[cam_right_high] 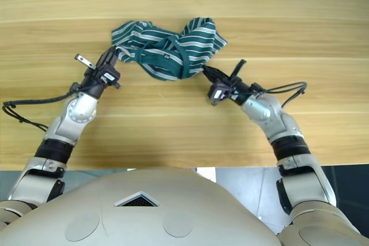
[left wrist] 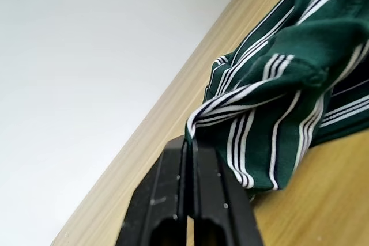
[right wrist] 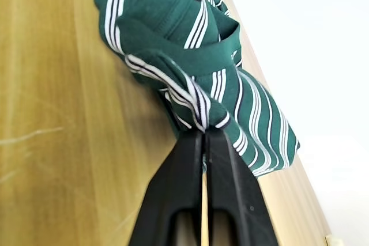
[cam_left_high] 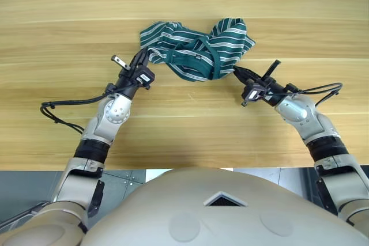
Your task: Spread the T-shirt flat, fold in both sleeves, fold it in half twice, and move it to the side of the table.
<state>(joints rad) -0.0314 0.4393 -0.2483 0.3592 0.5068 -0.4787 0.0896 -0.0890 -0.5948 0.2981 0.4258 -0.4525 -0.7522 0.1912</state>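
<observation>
A green T-shirt with white stripes lies bunched up on the wooden table between my two grippers. My left gripper is shut on the shirt's left edge; the left wrist view shows the pinched fabric at its fingertips. My right gripper is shut on the shirt's lower right edge; in the right wrist view a striped fold is clamped between its black fingers. Both arms stretch forward from the near table edge.
The wooden table runs wide to either side and far beyond the shirt. Black cables loop off both forearms above the near edge. Below the near edge is grey floor.
</observation>
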